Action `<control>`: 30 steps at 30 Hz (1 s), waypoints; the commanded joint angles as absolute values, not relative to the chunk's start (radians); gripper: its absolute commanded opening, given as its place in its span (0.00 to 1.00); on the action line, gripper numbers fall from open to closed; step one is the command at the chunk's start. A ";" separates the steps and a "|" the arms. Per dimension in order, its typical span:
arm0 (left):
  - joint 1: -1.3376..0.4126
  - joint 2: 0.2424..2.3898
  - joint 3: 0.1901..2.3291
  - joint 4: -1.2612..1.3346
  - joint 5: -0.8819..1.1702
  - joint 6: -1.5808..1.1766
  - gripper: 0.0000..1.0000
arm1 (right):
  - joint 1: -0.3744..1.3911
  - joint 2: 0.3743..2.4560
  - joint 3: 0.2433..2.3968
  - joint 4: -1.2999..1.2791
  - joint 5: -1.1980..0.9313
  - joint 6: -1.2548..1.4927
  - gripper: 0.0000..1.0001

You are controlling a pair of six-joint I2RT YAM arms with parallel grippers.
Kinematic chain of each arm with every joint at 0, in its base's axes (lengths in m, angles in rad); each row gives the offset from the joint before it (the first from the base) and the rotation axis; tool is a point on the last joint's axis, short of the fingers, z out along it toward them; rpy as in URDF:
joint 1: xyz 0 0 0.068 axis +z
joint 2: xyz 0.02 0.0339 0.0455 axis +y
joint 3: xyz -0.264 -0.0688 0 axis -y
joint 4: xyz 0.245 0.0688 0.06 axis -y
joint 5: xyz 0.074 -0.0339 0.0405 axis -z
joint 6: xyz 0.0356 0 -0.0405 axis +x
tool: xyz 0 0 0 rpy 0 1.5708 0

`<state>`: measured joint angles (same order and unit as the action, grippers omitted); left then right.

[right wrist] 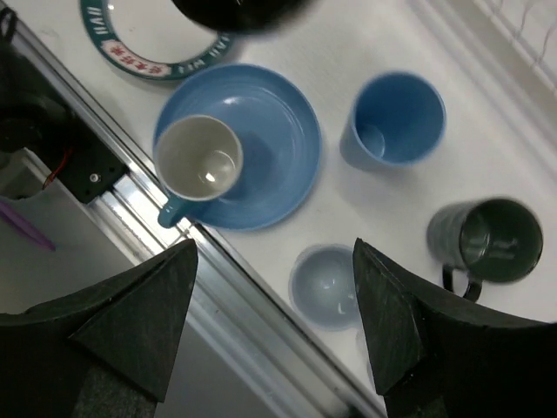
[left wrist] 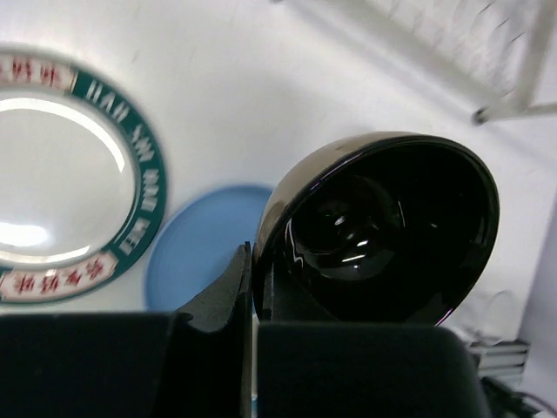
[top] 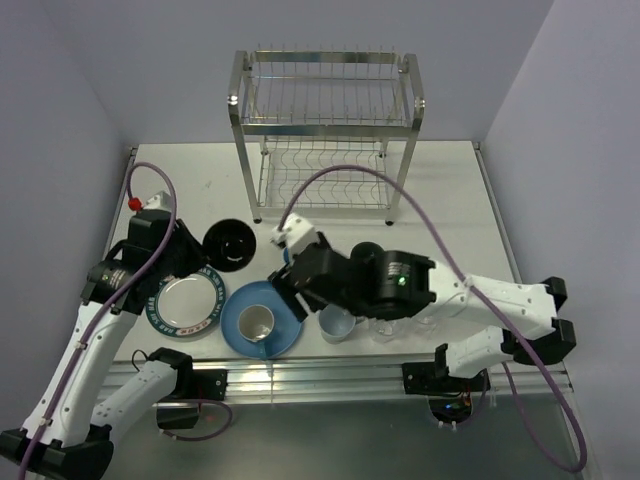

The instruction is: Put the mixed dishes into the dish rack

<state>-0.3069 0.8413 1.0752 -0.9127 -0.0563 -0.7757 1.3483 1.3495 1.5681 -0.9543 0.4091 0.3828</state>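
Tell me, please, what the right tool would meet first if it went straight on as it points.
Probably the pale mug, seen between the right tool's open fingers; the blue plate's rim lies close beside that line, and depth is unclear.

A flat white tabletop (top: 460, 200) fills the middle of the overhead view, smooth and matte; thin pale metal strips (top: 497, 210) trim its left and right edges; a ribbed silver aluminium rail (top: 330, 378) runs across its near edge; below that rail lies a plain grey surface (top: 330, 445), floor or lower shelf, it cannot be told which; three bare, pale lilac-grey walls close the table in, a back wall (top: 330, 25), a left wall (top: 50, 130) and a right wall (top: 580, 120), meeting in straight vertical corners; the light is even and diffuse, leaving only faint, soft shadows on the white top.
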 commanded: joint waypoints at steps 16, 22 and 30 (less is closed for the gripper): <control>-0.308 0.609 0.974 -1.052 0.126 -0.762 0.00 | 1.646 1.830 1.965 -0.979 0.719 -0.050 0.73; -0.308 0.557 0.982 -1.101 0.144 -0.758 0.00 | 1.644 1.888 1.956 -0.954 0.718 -0.118 0.74; -0.308 0.540 0.992 -1.118 0.173 -0.747 0.00 | 1.646 1.990 1.996 -0.963 0.684 -0.153 0.73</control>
